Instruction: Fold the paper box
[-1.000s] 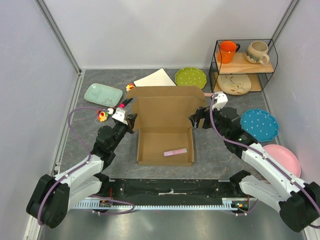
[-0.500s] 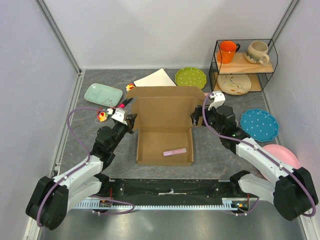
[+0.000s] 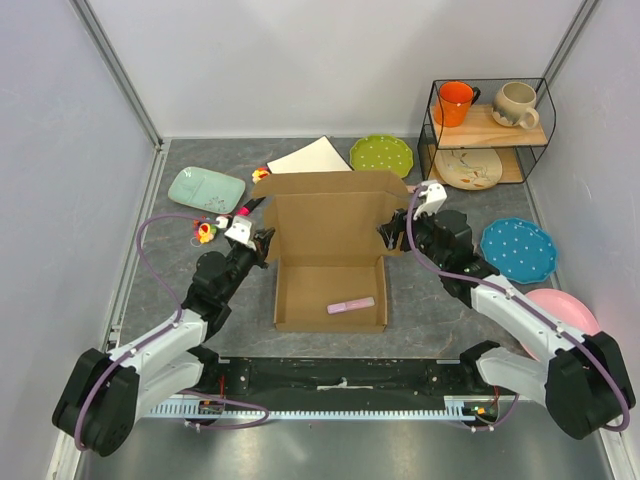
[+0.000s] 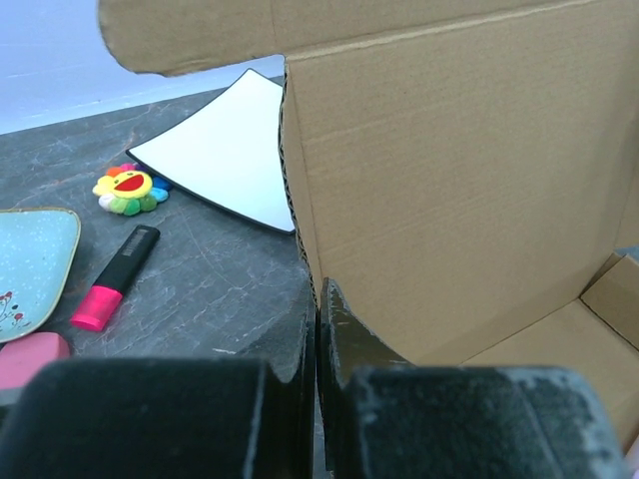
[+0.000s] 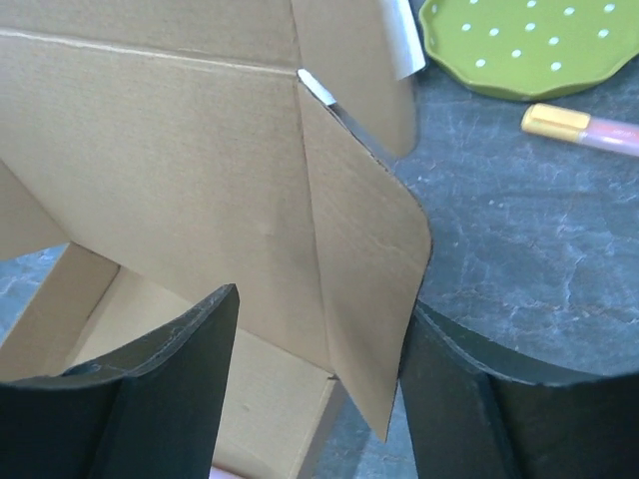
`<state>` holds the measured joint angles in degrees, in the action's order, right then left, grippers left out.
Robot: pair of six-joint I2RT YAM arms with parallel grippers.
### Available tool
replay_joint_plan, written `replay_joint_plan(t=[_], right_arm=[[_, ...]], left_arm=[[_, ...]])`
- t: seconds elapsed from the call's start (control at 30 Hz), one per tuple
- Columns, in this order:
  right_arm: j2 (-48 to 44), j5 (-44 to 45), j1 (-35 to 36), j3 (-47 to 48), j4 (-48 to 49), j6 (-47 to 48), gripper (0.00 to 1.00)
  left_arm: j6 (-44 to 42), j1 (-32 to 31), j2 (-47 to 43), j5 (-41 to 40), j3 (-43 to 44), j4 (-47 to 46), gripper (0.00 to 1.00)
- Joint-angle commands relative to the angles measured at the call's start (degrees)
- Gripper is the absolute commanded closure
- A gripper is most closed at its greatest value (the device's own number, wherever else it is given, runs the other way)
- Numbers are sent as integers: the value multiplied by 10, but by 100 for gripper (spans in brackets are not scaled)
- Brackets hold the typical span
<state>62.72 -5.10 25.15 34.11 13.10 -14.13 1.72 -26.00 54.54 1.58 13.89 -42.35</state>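
Paper box [image 3: 330, 215] just on the near side of the green plate [image 3: 381, 155], tray mouth facing up, lid standing upright along the plate-side edge, longer side running left to right. Left gripper [image 3: 264, 244] clamped thin on the box's left rear edge, left of the plate. Right gripper [image 3: 391, 235] wide apart, straddling the right side flap [image 5: 359, 289], nearer than the plate, not yet pinching. Likely next: close on that flap and fold the lid forward and down over the tray. Right arm nearer for it.

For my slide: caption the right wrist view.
Open right gripper straddles a side flap of the brown corrugated cardboard box.
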Motion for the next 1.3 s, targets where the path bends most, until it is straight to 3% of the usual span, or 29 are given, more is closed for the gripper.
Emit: replay_joint_plan(t=[0.0, 0.2, 0.43, 0.53, 0.6, 0.77, 0.97, 1.13, 1.27], right_arm=[[-26, -25, 10, -1, -23, -22, 39], [-49, 43, 46, -4, -72, -25, 60], [-28, 135, 95, 3, -109, -45, 67], [-29, 162, 101, 6, -115, -47, 62], [-31, 178, 101, 17, -129, -45, 46], [-34, 217, 101, 48, -149, -24, 46], [-19, 204, 101, 67, -163, -20, 68], [-13, 196, 103, 54, -162, -24, 76], [-19, 221, 106, 44, -159, -18, 88]], left_arm=[[2, -7, 8, 10, 9, -24, 98], [5, -19, 1, -9, 8, -25, 98], [11, -38, -14, -41, -12, -54, 98], [6, -41, -18, -41, -12, -56, 98], [2, -41, -21, -40, -12, -56, 98], [-7, -48, -25, -37, -13, -53, 98], [-9, -54, -22, -36, -10, -49, 98], [0, -56, -15, -34, -3, -38, 98], [8, -56, -17, -33, 6, -16, 91]])
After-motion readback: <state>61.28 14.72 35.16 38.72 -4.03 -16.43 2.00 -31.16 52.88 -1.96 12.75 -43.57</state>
